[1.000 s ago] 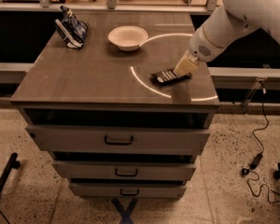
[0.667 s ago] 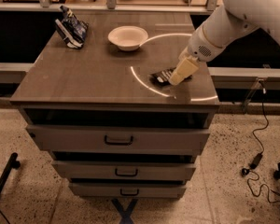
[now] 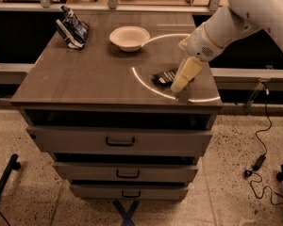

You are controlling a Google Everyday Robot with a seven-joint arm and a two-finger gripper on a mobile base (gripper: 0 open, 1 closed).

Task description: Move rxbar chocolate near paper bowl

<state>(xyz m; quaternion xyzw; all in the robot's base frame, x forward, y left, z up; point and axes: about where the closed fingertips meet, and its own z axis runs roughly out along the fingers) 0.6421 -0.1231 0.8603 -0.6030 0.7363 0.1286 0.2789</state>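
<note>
The gripper, low over the front right part of the cabinet top, looks like smooth cream plastic with a dull sheen. The arm above it is a glossy white shell. Just below the gripper, the rxbar chocolate has a shiny black foil-like wrapper. Farther back from the gripper, the paper bowl is matt off-white paper. Well beyond that, the snack bag is crinkled glossy film. The top is satin wood-grain laminate. Below the gripper, the drawer fronts are matt grey with dark handles, and the floor is smooth speckled stone.
</note>
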